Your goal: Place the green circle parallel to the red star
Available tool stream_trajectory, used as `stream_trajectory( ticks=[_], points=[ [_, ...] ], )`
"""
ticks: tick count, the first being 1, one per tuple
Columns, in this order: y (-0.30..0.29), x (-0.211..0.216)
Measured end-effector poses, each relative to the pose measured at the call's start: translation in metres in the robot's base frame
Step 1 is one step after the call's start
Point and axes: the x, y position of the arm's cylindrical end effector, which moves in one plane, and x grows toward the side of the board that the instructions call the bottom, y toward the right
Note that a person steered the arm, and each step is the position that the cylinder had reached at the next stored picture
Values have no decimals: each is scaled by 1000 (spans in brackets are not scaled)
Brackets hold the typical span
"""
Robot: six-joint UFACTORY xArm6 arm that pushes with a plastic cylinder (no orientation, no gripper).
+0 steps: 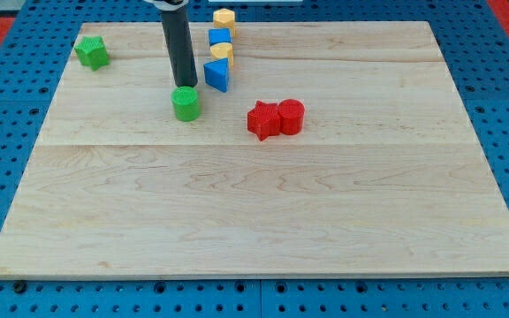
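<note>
The green circle (186, 103) is a short green cylinder on the wooden board, left of centre in the upper half. The red star (262, 120) lies to its right and a little lower, touching a red cylinder (292, 117) on its right side. My tip (185, 85) stands just above the green circle in the view, at its top edge, touching or almost touching it. The rod rises straight up out of the view's top.
A blue triangular block (217, 75) sits just right of the rod. Above it are a yellow block (223, 53), a blue block (219, 38) and a yellow hexagon (224, 18). A green star (92, 52) lies at the top left.
</note>
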Motion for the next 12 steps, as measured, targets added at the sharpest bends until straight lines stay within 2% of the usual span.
stream_trajectory(
  ticks=[3,5,6,11,12],
  points=[
    [24,-27],
    [-61,-31],
    [-82,-30],
    [-88,-35],
    [-65,5]
  ],
)
